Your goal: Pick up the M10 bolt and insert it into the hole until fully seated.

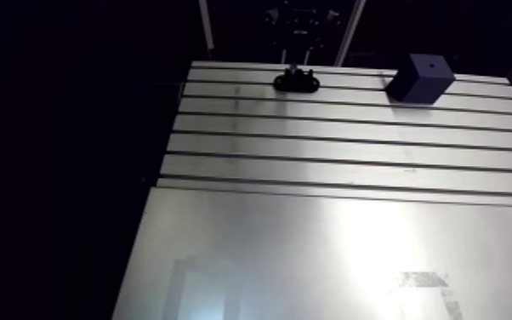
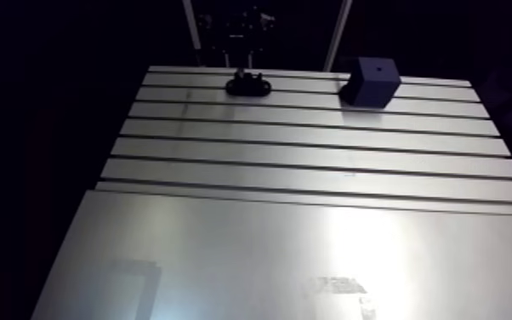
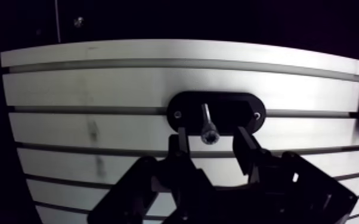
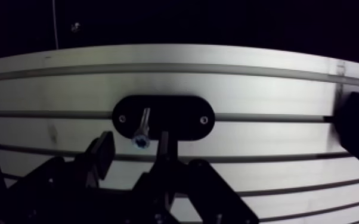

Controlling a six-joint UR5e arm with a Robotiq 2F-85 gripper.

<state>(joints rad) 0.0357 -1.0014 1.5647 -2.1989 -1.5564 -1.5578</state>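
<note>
Gripper (image 3: 210,139) hung open either side of the M10 bolt (image 3: 206,121), holding nothing; black holder (image 3: 245,107) hid its tip; blue block (image 1: 421,78) sat near the table's (image 1: 310,255) far edge.

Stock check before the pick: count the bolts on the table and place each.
1. The bolt stands in the black oval holder, between the open gripper's fingers. No other shows, though the dark block could hide one.
</note>
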